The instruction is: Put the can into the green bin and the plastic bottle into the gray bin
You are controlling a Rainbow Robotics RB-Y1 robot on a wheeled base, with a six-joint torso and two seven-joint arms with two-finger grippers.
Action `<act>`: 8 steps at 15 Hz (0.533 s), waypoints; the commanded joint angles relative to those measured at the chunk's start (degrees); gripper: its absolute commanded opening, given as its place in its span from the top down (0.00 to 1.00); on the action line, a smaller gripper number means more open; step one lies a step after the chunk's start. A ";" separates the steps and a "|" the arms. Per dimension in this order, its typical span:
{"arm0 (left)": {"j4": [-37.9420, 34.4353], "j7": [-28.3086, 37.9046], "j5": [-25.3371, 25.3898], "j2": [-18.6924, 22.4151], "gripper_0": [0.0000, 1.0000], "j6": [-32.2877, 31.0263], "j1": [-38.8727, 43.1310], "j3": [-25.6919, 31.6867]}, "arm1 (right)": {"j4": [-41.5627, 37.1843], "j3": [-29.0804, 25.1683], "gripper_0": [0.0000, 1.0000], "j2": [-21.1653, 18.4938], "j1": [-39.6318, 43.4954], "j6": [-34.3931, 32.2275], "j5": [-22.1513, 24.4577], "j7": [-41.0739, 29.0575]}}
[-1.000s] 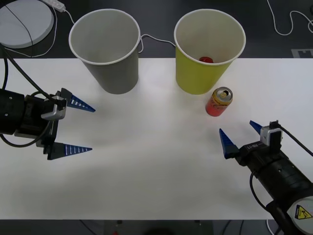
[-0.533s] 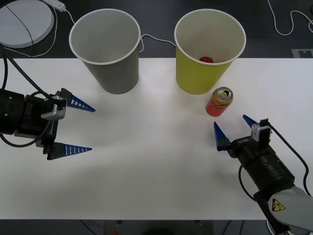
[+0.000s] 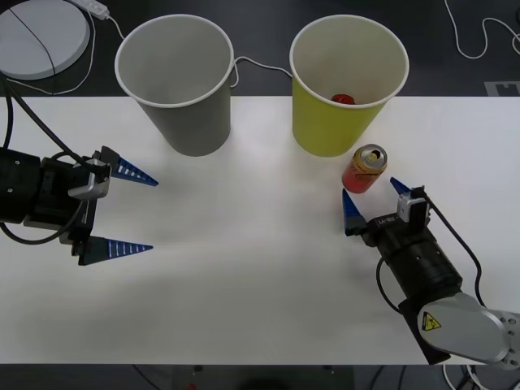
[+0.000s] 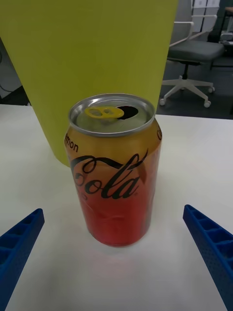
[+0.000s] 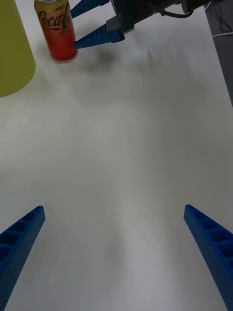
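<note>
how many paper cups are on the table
2: the gray bin at the back on the robot's left, and the green bin at the back right, just behind the can.

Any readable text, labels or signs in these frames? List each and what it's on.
"Coca-Cola", script on the can; partly turned away in the right wrist view, where "Cola" shows.
"Lemon", small print above the script on the can; only "mon" in the right wrist view.
Yellow triangular warning sign, a symbol with no words, on the right arm behind the right gripper.
Green bin and gray bin: no text.
</note>
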 commanded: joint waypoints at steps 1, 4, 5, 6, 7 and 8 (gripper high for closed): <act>0.00 0.00 0.00 0.00 0.00 -0.01 0.00 0.00 | 4.14 -0.10 0.00 3.20 -1.87 0.38 0.03 -0.01; 0.00 0.00 0.00 0.00 0.00 -0.01 0.00 0.00 | 7.39 -0.27 0.00 5.66 -3.19 0.38 -0.05 -0.01; 0.00 0.00 0.00 0.00 0.00 -0.01 0.00 0.00 | 8.36 -0.36 0.00 6.27 -3.54 0.38 -0.05 -0.01; 0.00 0.00 0.00 0.00 0.00 -0.01 0.00 0.00 | 9.50 -0.45 0.00 6.98 -3.98 0.38 -0.05 0.08; 0.00 0.00 0.00 0.00 0.00 -0.01 0.00 0.00 | 10.47 -0.45 0.00 7.68 -4.51 0.38 -0.14 -0.01; 0.00 0.00 0.00 0.00 0.00 -0.01 0.00 0.00 | 10.82 -0.45 0.00 7.85 -4.68 0.38 -0.49 0.08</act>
